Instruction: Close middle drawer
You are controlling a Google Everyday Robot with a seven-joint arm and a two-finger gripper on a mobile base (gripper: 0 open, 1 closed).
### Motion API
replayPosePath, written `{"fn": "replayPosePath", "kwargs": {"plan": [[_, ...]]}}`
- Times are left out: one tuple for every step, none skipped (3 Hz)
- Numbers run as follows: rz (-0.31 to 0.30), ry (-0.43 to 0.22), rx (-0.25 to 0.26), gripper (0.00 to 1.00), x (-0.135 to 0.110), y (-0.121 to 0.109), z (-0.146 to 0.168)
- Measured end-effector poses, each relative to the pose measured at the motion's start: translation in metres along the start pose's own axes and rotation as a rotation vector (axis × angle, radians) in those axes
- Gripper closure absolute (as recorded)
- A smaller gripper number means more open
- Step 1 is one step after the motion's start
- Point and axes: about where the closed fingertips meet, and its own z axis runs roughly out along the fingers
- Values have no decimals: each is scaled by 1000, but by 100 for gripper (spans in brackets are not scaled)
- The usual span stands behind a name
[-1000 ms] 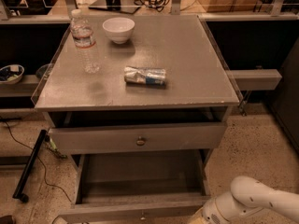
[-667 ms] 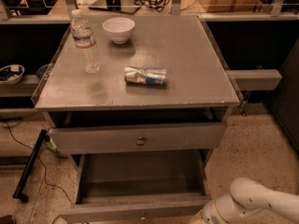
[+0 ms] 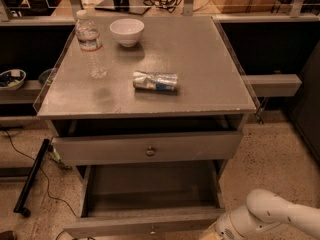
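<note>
The middle drawer is pulled far out of the grey cabinet, its bare grey floor showing. Its low flat front with a small round knob lies at the bottom edge of the view. Above it the taller-fronted drawer with a brass-coloured knob stands slightly open. My white arm reaches in from the bottom right, its wrist just right of the middle drawer's front corner. My gripper is below the frame edge and hidden.
On the cabinet top stand a water bottle, a white bowl and a crushed can. A black pole and cables lie on the floor at left. A shelf juts out at right.
</note>
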Motion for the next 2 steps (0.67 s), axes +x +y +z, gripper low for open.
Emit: {"fn": "replayPosePath", "kwargs": {"plan": [[12, -24, 8, 100, 14, 14, -23], [39, -61, 25, 100, 39, 31, -41]]}}
